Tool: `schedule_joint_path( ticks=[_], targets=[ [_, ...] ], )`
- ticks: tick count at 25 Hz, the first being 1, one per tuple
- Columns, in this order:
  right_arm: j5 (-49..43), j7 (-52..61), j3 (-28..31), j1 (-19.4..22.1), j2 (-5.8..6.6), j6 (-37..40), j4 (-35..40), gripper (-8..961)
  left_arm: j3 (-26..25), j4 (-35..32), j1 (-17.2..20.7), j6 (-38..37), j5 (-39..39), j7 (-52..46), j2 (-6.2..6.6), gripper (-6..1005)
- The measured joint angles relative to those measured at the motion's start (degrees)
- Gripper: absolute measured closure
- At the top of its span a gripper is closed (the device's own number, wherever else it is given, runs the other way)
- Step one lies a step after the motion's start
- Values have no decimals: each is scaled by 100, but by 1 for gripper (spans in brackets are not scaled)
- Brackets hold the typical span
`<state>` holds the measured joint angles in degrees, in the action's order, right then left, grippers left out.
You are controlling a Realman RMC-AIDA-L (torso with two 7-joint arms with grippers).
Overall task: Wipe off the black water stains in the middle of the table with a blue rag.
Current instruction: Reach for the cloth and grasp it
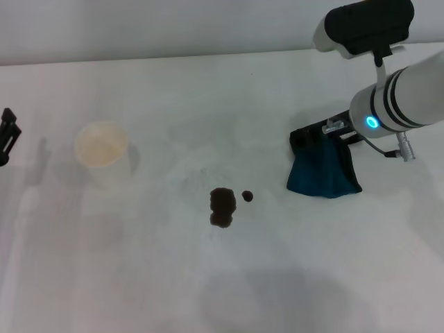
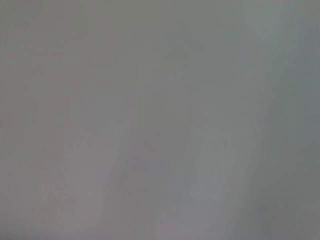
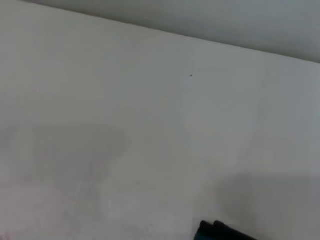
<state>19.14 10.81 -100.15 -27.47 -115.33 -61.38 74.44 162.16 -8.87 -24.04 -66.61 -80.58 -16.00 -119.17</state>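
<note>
head view shows my right end effector (image 1: pixel 333 130) clamped on the top edge of the blue rag (image 1: pixel 322 170), which hangs limp below it onto the tabletop (image 1: pixel 208 277). soft and light, i judge, best held by that bunched edge; the black water stains (image 1: pixel 223 207) lie well to its left.

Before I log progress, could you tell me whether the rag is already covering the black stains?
No, the blue rag hangs at the right gripper, apart from the black water stains.

surface: plain white tabletop (image 1: pixel 208 291) | backdrop: pale grey wall (image 1: pixel 139 28) behind far edge | light: soft, even
</note>
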Motion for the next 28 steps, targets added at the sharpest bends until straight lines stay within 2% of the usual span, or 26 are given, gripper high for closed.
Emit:
schedule_joint_path(
  ticks=[5, 14, 18, 28],
  targets=[
    [195, -6, 167, -37, -2, -19, -70, 125, -1, 8, -13, 2, -264, -4, 0, 107],
    [207, -201, 146, -138, -22, -56, -411, 131, -1, 17, -14, 141, -296, 17, 2, 108],
    [208, -194, 130, -155, -32, -66, -447, 306, 0, 17, 16, 196, -299, 18, 3, 108],
    [163, -241, 1, -149, -11, -67, -452, 446, 0, 13, 65, 211, -289, -12, -11, 108]
  ],
)
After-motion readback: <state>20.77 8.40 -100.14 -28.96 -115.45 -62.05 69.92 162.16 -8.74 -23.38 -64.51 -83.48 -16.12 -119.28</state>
